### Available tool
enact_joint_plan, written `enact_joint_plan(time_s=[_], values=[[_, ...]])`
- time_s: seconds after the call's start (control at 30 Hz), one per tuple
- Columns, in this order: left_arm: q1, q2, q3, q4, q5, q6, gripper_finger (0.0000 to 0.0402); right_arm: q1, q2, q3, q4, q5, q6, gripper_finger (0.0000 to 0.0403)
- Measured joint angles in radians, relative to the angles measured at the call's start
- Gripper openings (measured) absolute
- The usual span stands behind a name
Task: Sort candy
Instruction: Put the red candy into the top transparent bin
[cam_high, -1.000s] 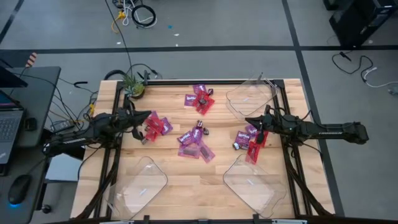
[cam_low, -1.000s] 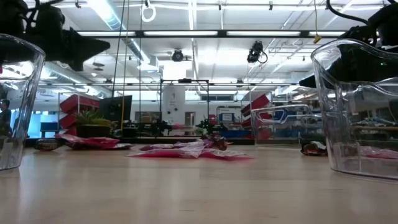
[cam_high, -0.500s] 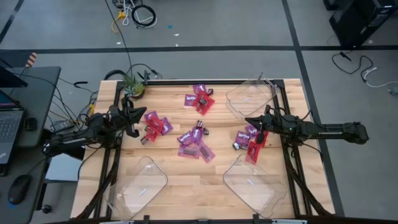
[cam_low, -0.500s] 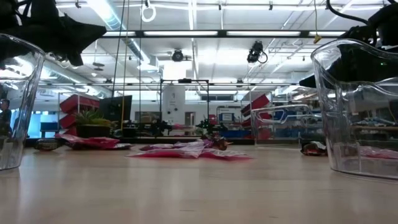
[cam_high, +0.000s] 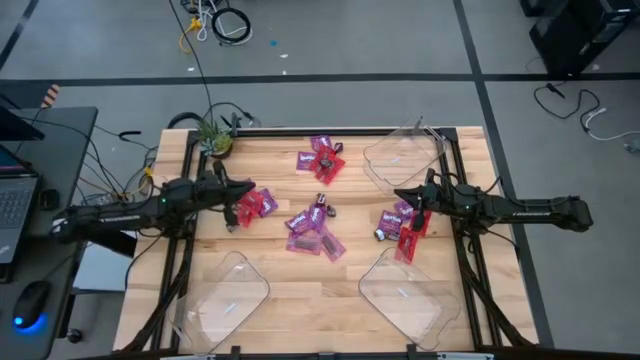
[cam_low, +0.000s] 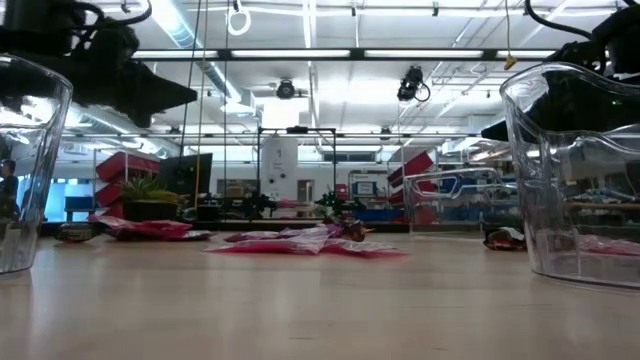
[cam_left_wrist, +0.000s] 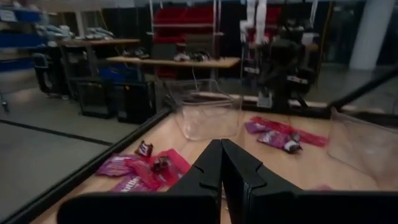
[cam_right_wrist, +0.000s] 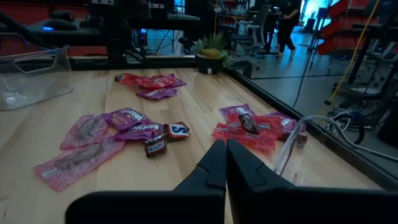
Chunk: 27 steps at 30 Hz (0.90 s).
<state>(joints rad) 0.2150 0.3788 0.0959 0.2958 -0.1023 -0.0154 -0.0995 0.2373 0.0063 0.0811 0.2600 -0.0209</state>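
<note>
Four loose clusters of candy are seen scattered across the middle of the wooden desk in the high view: one at upper centre, one at centre, one at centre left and one at centre right. Flat purple-magenta packets, red packets and smaller dark wrapped pieces are mixed within each cluster. Three clear plastic trays are placed toward the desk corners, at upper right, lower right and lower left. The left gripper is held just beside the centre-left cluster, its fingers clenched together with nothing between them. The right gripper is positioned above the centre-right cluster, its fingers likewise pressed shut and empty. A small potted plant is set at the upper left desk corner.
</note>
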Motion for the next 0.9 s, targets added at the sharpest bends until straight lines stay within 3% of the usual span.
enact_joint_plan(time_s=[0.37,0.73,0.9], values=[[0.0,0.456,0.243,-0.025,0.047,-0.033,0.001,0.0,0.0,0.0,0.0,0.0,0.0,0.0],[0.017,0.947,0.625,-0.201,0.075,-0.041,0.001,0.0,0.0,0.0,0.0,0.0,0.0,0.0],[0.027,1.124,0.765,-0.237,0.15,0.071,0.0011,0.0,0.0,0.0,0.0,0.0,0.0,0.0]])
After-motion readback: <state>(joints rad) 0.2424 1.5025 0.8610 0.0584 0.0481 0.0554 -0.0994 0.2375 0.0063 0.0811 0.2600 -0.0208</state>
